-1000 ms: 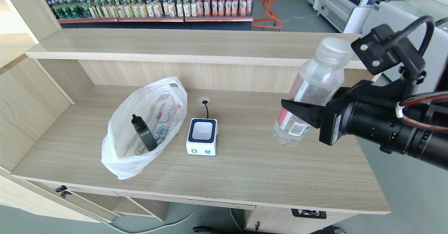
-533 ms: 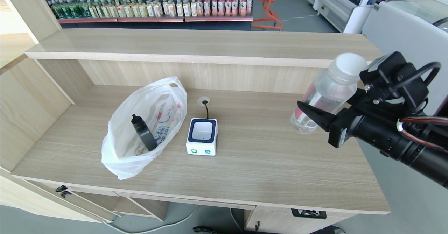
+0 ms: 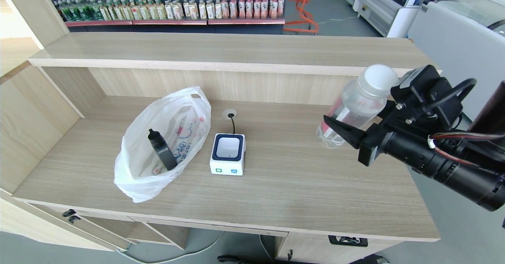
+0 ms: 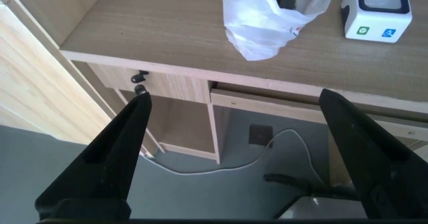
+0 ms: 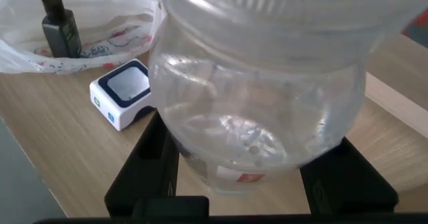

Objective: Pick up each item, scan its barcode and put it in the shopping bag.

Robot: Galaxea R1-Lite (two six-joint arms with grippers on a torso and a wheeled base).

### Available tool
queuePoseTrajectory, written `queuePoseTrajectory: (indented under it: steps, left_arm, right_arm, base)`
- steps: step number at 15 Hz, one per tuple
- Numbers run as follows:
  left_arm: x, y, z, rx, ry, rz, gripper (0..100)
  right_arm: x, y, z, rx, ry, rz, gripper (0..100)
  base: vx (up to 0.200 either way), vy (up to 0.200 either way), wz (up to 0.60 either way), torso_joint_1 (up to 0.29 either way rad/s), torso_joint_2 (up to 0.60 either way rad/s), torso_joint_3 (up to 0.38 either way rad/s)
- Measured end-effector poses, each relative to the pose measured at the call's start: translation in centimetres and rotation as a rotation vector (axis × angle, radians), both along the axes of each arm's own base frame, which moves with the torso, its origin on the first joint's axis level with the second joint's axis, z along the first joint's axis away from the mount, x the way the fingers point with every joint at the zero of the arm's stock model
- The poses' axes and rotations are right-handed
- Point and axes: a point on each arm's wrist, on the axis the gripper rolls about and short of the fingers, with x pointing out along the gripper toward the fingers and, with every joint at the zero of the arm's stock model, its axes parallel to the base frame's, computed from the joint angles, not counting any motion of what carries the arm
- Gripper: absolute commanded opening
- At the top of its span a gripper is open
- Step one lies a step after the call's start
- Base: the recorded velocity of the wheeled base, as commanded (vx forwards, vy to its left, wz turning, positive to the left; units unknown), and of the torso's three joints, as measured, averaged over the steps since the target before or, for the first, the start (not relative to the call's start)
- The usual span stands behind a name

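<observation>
Right gripper [image 3: 344, 124] clamped on clear water bottle [image 3: 357, 100], above right end of counter [image 3: 292, 185]. Long axis tilted: white cap [image 3: 380, 78] up and rightward, base down toward scanner [image 3: 228, 153] side. Left gripper [image 4: 235, 100] has its jaws apart, before the counter, higher than its top.

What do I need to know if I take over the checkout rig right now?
Grippers: the right gripper is shut on a clear water bottle, held tilted in the air over the right part of the counter, to the right of the scanner. The left gripper is open with nothing in it, in front of the counter's near edge and higher than its top.
Things: the shopping bag sits open just left of the scanner.
Done: a dark bottle is in the bag.
Left: show the water bottle's barcode to the scanner, then bag it. Whether it is already scanned cannot be told.
</observation>
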Motion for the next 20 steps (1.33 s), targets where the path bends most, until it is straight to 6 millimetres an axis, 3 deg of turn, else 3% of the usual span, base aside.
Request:
queuePoseTrajectory:
  steps: [8,14,20]
  left_arm:
    - [0.0,0.0,0.0,0.0,0.0,0.0,100]
    - [0.0,0.0,0.0,0.001,0.0,0.001,100]
    - [0.0,0.0,0.0,0.001,0.0,-0.001,100]
  right_arm:
    - [1.1,0.7,-0.3,0.017,-0.025,0.018,0]
    - [3.2,1.1,-1.6,0.004,-0.015,0.037,0]
    - [4.6,1.3,-2.5,0.002,-0.01,0.094,0]
  base:
    - [0.0,0.2,0.0,0.004,0.0,0.002]
    - [0.0,0.0,0.0,0.0,0.0,0.0]
    - [0.2,0.0,0.0,-0.002,0.0,0.005]
